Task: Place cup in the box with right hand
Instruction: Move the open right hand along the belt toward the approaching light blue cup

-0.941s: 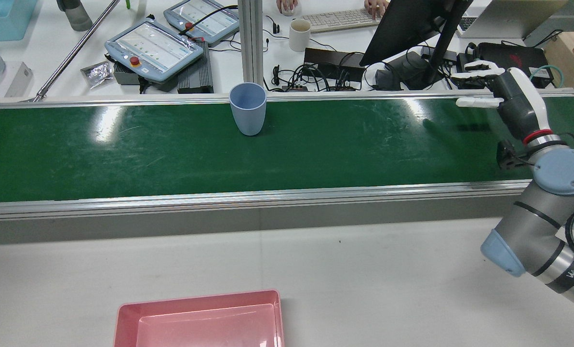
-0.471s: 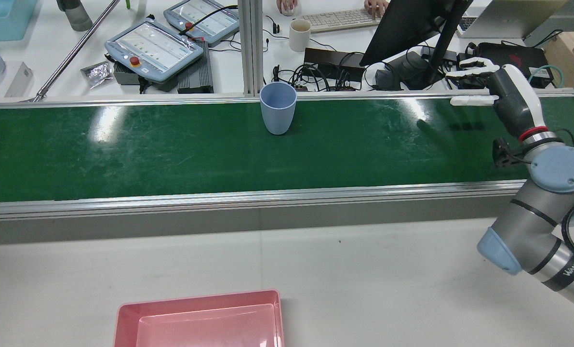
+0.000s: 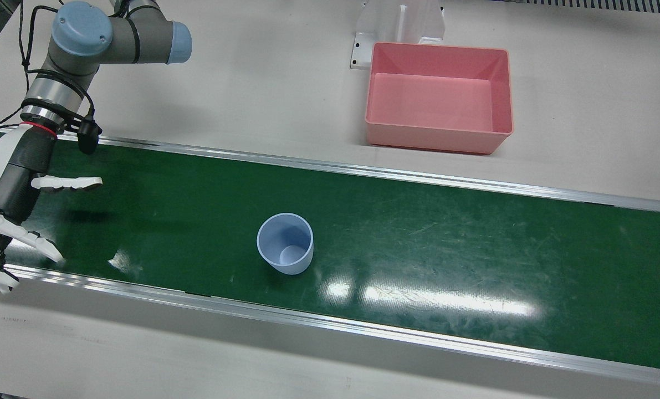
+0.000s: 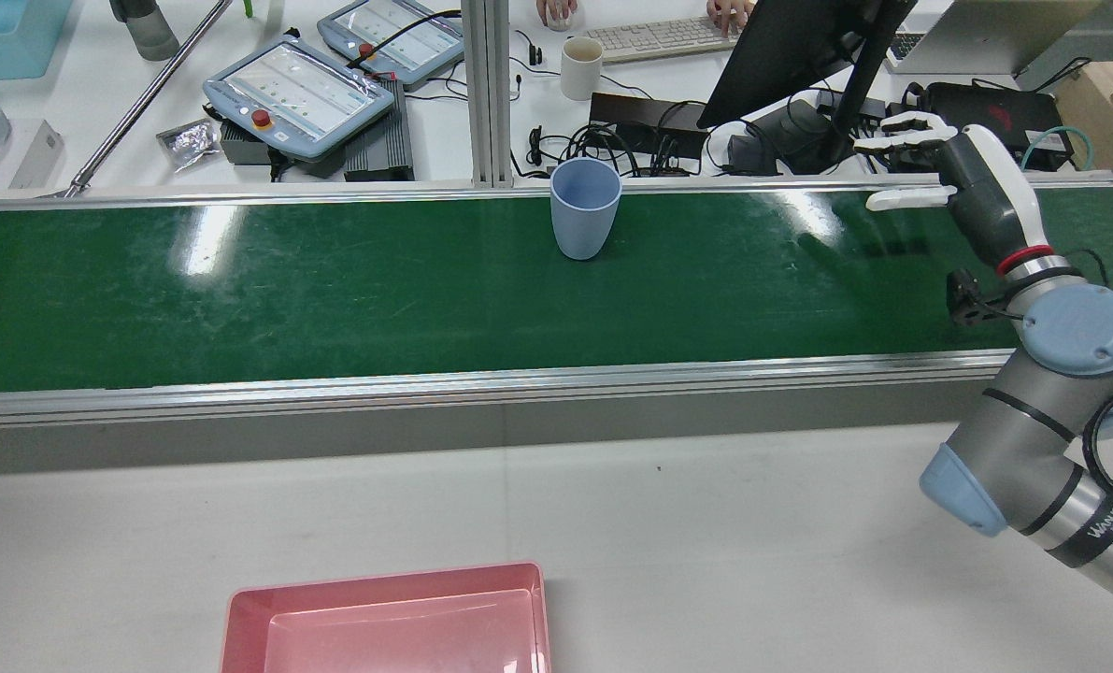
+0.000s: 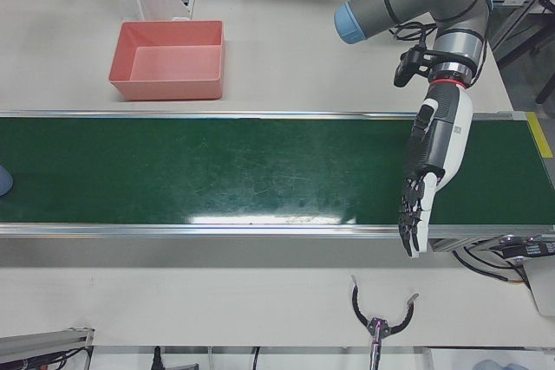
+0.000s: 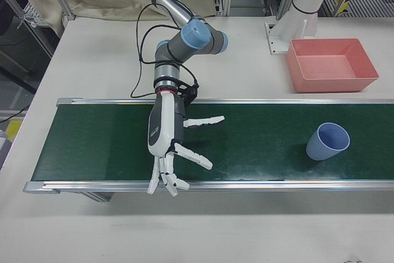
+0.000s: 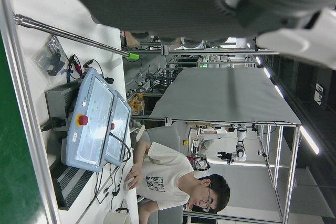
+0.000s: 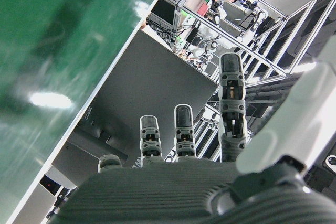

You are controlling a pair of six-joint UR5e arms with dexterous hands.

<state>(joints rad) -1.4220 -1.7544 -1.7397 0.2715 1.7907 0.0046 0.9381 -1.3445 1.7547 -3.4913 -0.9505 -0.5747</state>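
Right hand [image 4: 930, 164] hovers with fingers spread and holding nothing over the far edge of the green conveyor belt [image 4: 332, 280], at the belt's end nearest the right arm's base. The blue cup [image 4: 585, 220] stands upright and empty on the belt, well apart from the hand and in line with its splayed fingers [image 6: 197, 120]. Over the last second the cup has ridden steadily along the belt toward the hand, closing much of the gap, while the hand has eased slightly to meet it and kept its open pose. That suggests a waiting catch: the grasp has not begun, and timing the closure as the cup arrives looks like the next demand. Pink box [image 3: 439, 97] sits empty on the white table [image 3: 252, 72], on the robot's side of the belt and far off to the hand's side, beyond the cup. Left hand [image 5: 429, 171] hangs open above the belt's opposite end, clear of the action.
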